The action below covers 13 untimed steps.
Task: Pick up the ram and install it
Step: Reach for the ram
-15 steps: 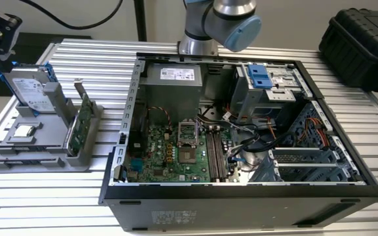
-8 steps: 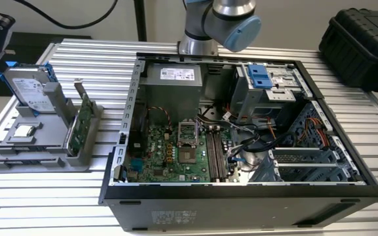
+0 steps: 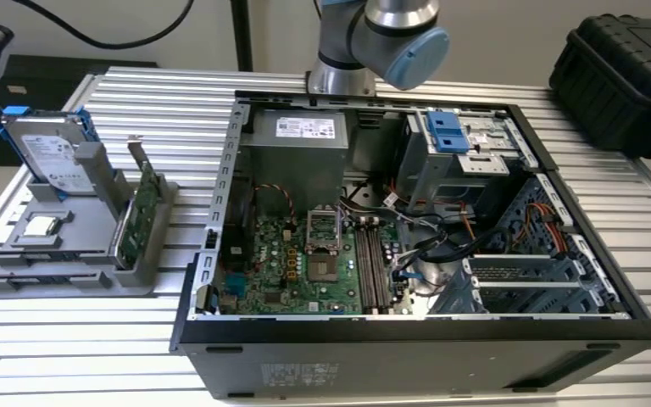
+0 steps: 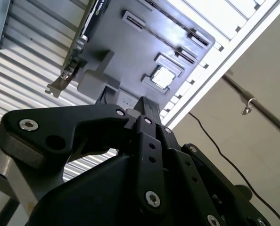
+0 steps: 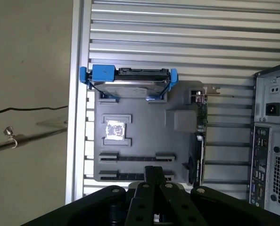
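Slatted metal table (image 3: 77, 356), tool (image 5: 154, 170) above grey tray (image 5: 144, 136), open computer case (image 3: 416, 356)

A robotics lab: I stand on a slatted aluminium bench (image 3: 99, 339), beside an opened desktop tower (image 3: 416, 360), a grey parts fixture (image 3: 43, 280) and a black equipment case (image 3: 625, 68).

The tabletop (image 5: 177, 42) is ribbed bare metal with a dull sheen, the holder (image 5: 144, 136) matt grey plastic, the drive (image 5: 130, 89) shiny metal in smooth blue plastic rails (image 5: 102, 73), and the claw (image 4: 142, 107) matt black with bright screws (image 4: 28, 125).
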Each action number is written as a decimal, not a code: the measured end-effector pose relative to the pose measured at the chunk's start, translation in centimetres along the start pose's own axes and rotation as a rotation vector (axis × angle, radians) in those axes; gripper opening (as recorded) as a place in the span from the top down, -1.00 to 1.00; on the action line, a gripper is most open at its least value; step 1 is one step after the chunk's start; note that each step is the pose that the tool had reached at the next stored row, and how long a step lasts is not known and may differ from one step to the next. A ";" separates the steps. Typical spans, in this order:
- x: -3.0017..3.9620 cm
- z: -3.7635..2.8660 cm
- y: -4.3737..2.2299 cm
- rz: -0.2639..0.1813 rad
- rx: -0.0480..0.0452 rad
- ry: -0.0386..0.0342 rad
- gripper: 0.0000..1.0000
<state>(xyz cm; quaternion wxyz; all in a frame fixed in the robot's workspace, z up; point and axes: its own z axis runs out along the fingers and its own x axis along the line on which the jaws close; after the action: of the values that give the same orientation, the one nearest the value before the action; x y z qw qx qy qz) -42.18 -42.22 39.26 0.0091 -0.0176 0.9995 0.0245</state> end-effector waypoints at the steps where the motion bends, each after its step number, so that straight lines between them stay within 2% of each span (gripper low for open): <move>1: 0.11 0.00 0.00 -0.002 0.0000 0.0001 1.00; 7: 0.65 -0.01 0.02 -0.010 -0.0002 0.0006 1.00; 13: 0.70 -0.02 0.02 -0.010 -0.0002 0.0006 1.00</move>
<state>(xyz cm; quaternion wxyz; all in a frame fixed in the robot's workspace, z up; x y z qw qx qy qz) -42.88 -42.22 39.27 0.0089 -0.0228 0.9994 0.0246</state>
